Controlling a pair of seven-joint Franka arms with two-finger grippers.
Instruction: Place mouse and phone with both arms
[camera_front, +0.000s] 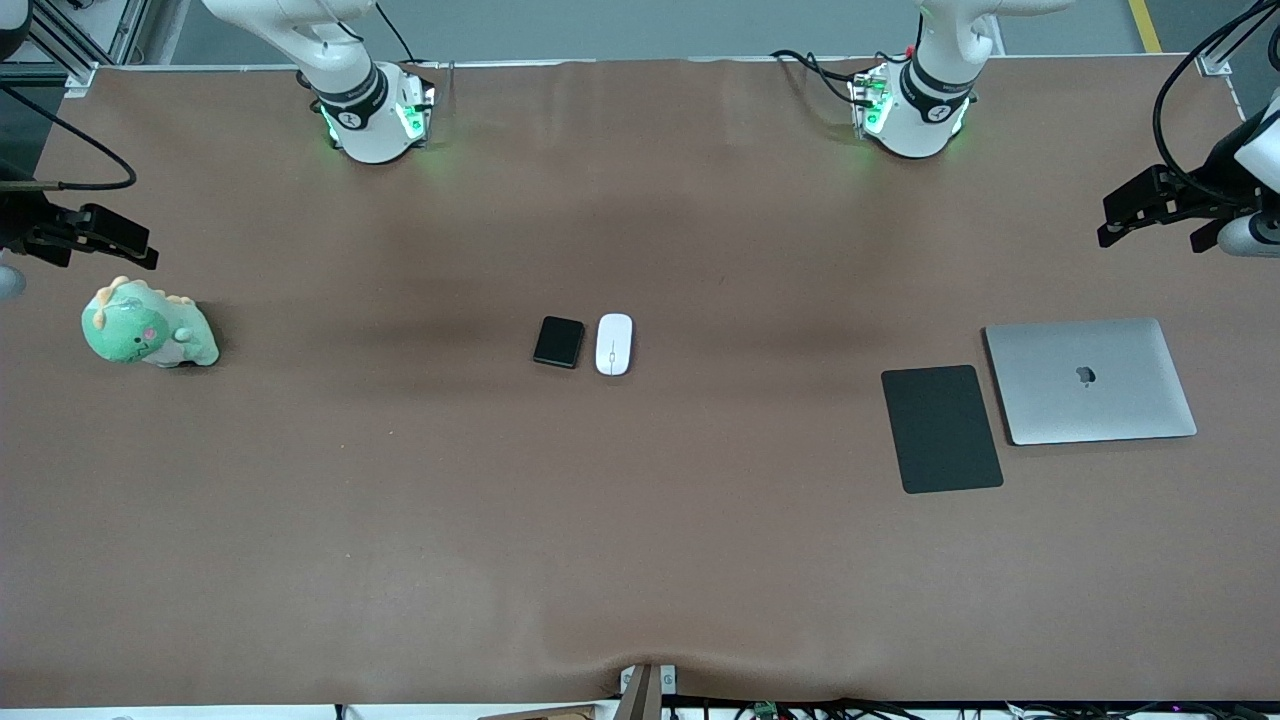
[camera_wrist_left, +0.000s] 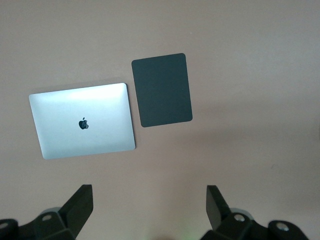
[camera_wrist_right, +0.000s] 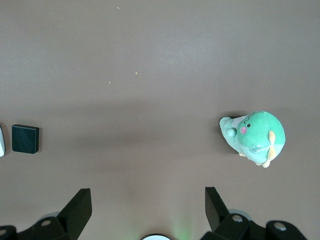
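Observation:
The white oval mouse (camera_front: 613, 344) and the small glossy black phone (camera_front: 558, 342) lie side by side in the middle of the brown table, with the phone toward the right arm's end. The right wrist view shows the phone (camera_wrist_right: 25, 138) and a sliver of the mouse (camera_wrist_right: 1, 140) at its edge. My left gripper (camera_front: 1125, 215) (camera_wrist_left: 150, 200) hangs open and empty over the left arm's end of the table, above bare cloth beside the laptop. My right gripper (camera_front: 135, 245) (camera_wrist_right: 148, 202) hangs open and empty over the right arm's end, beside the plush toy.
A closed silver laptop (camera_front: 1090, 380) (camera_wrist_left: 82, 121) and a flat black mouse pad (camera_front: 941, 428) (camera_wrist_left: 161, 90) lie together toward the left arm's end. A green plush dinosaur (camera_front: 148, 325) (camera_wrist_right: 254, 136) sits toward the right arm's end. A camera mount (camera_front: 645, 685) stands at the table's near edge.

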